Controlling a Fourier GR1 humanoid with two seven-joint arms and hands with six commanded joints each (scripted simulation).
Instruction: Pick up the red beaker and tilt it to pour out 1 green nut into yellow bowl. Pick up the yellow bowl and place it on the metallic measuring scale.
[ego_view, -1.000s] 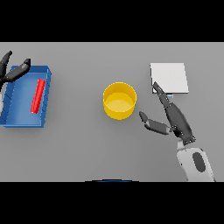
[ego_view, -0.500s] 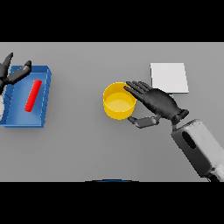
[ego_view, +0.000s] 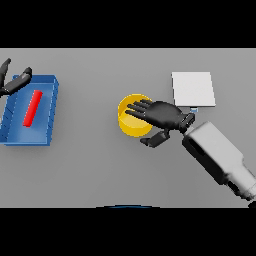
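- Fingers (ego_view: 136, 108) of the right hand (ego_view: 162, 116) reach straight over the yellow bowl (ego_view: 131, 127), thumb low at its five o'clock, nothing gripped.
- White scale (ego_view: 193, 88) lies at the bowl's two o'clock.
- Left hand (ego_view: 14, 82), relaxed, sits at the blue tray's (ego_view: 49, 112) eleven o'clock; red beaker (ego_view: 32, 107) lies inside.

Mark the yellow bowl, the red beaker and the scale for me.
yellow bowl (ego_view: 129, 126): head view, on its left rim, clear of the right hand.
red beaker (ego_view: 32, 108): head view, mid-length of its body, lying in the blue tray.
metallic measuring scale (ego_view: 193, 88): head view, centre of its pale top plate.
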